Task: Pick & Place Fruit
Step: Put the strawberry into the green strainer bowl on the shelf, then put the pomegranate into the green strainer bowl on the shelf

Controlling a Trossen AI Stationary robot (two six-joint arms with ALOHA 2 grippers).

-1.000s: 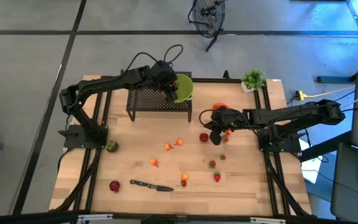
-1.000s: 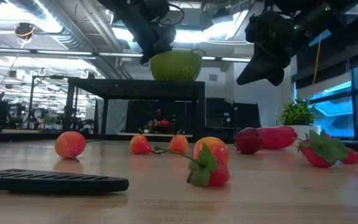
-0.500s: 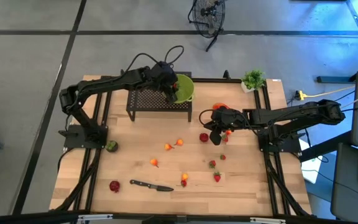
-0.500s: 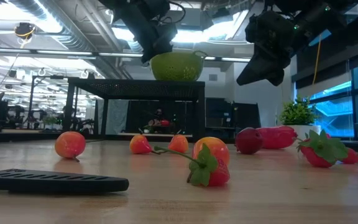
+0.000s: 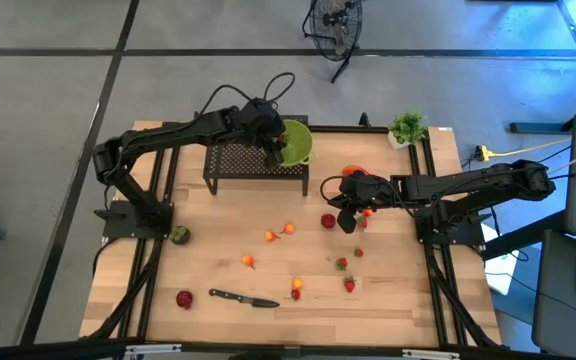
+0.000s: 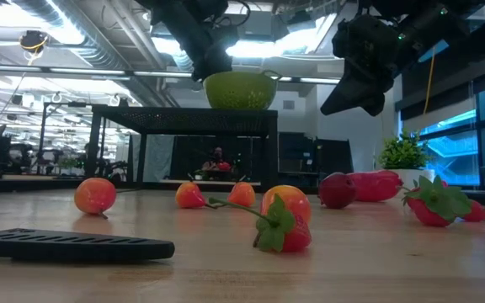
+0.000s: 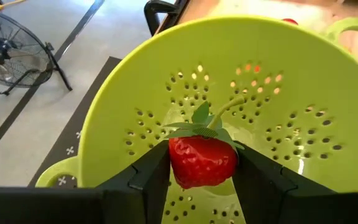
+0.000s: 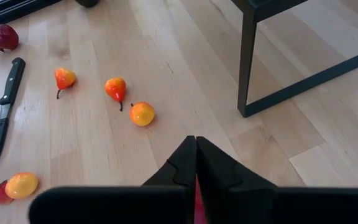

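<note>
Lime-green perforated bowl (image 5: 296, 141) atop a black mesh stand (image 5: 256, 160) at the wooden surface's (image 5: 218, 250) far edge, black-handled knife (image 5: 243, 298) lying near the front, small potted plant (image 5: 407, 128) at the far right corner, floor fan (image 5: 336, 25) beyond

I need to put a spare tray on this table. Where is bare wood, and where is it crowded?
Bare wood lies between the black mesh stand and the orange fruits, and along the near edge right of the black-handled knife. It is crowded around the red strawberries under the right gripper.
</note>
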